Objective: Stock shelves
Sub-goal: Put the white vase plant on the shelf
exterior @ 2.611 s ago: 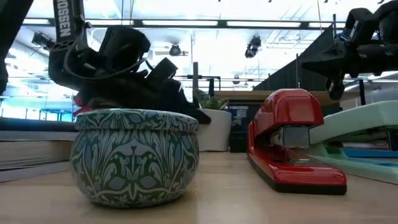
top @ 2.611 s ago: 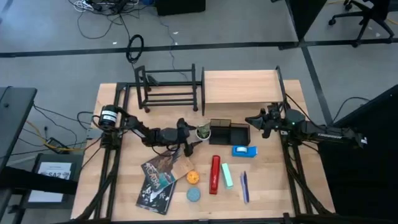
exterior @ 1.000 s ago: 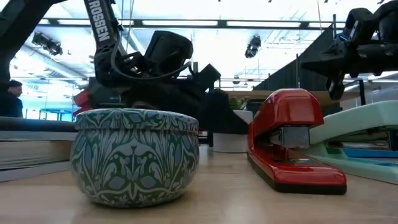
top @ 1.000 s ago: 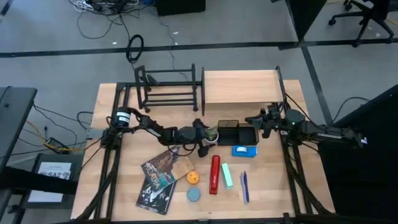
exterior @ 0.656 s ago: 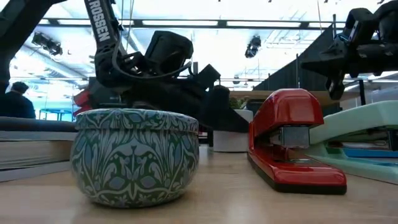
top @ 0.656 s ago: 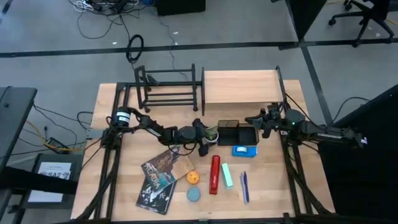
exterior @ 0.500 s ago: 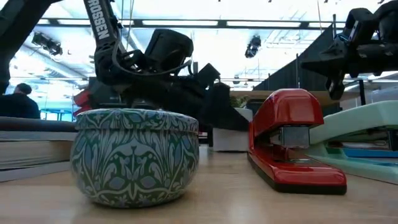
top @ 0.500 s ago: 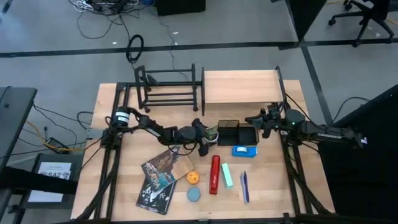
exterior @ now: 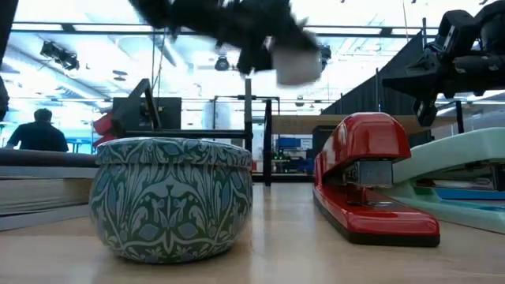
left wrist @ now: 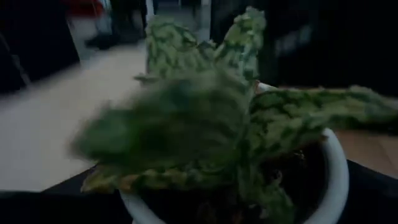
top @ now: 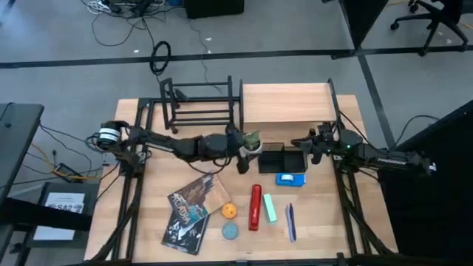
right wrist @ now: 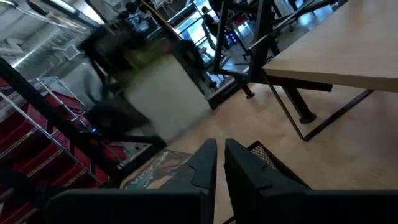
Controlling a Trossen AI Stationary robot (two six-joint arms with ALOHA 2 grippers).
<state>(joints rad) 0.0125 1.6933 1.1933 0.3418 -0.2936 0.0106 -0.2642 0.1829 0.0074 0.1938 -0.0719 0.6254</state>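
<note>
A: Left pincer (top: 246, 148): what is in it?

B: It is clamped on a small potted plant (top: 252, 142), white pot with mottled green leaves, lifted off the bench; the low view shows the pot (exterior: 296, 61) in the air, blurred. It hangs over the middle of the bench, just in front of the gap between the two shelves.

A: And the shelves?

B: Both stand along the far edge. The black tube rack (top: 199, 106) is toward the far left corner, the wooden plank shelf (top: 284, 104) beside it toward the far right corner.

A: Right pincer (top: 304, 145)?

B: Fingers together, gripping nothing, raised near the right edge over a black mesh organizer (top: 279, 157).

A: The rest?

B: Toward the near edge: a blue tape dispenser (top: 290, 179), a red stapler (top: 255, 207), a patterned tin (exterior: 173, 197), magazines (top: 191, 211).
</note>
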